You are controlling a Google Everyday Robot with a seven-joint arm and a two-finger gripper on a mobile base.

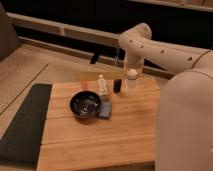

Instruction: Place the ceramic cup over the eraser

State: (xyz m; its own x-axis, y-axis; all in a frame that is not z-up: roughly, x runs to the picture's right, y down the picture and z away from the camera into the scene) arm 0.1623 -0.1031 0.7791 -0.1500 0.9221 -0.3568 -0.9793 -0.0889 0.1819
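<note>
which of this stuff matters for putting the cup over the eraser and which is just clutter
Job: cup, held in the shut gripper above the table's far side; eraser standing beside the bottle.
Lying about: bottle, bowl, blue-grey pad, dark mat.

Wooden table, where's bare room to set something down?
Bare: the front half of the wooden table, nearer than the dark bowl and blue-grey pad, plus the strip between bowl and black mat. Crowded: the back edge, where white bottle, eraser and the gripper holding the ceramic cup cluster.
</note>
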